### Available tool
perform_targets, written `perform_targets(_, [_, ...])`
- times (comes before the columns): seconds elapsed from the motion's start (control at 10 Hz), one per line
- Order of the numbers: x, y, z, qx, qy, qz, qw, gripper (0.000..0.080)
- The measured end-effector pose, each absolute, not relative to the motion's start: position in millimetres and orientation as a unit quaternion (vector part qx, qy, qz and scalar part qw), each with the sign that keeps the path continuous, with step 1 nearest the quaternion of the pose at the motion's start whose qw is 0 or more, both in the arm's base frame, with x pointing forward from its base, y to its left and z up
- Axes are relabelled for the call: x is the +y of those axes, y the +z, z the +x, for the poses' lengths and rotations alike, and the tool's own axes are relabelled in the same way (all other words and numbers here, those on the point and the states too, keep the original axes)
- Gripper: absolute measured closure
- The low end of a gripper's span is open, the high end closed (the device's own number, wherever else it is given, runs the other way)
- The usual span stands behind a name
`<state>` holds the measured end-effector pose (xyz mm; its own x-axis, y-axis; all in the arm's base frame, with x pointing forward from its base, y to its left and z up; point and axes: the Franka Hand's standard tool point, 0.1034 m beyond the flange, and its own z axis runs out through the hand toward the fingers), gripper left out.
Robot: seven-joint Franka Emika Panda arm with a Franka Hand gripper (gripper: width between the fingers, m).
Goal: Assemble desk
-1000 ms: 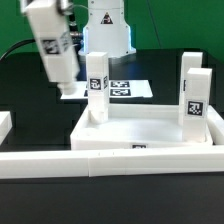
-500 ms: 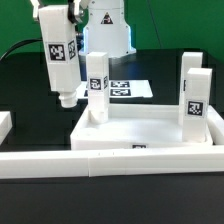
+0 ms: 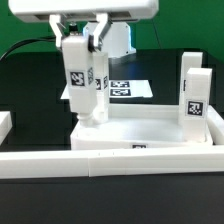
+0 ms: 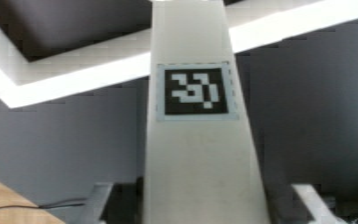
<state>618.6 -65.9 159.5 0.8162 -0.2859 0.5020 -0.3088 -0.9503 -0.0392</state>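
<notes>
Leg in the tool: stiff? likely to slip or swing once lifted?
The held leg looks like a rigid, straight square bar, so probably stiff. Smooth white faces may slip. The tool grips near its top, so the long lower end could swing when nudged against the desk top.

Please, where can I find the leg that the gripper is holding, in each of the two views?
Exterior view: the held leg hangs upright at upper left, just in front of the standing leg, over the desk top.
Wrist view: the held leg fills the centre.
Shared landmark: its black-and-white tag.
</notes>
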Motion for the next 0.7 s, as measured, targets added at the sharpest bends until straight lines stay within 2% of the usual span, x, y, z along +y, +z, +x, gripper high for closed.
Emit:
perform_targets(0.4, [-65.3,158.1,618.1,-0.156,0.267,0.951,0.025,0.0509])
perform_targets(0.6, [-69.4,148.2,605.7,-0.143,0.280,0.949,0.040,0.0509])
perform_targets(0.7, [-68.7,143.9,599.6,-0.143,0.275,0.950,0.041,0.0509])
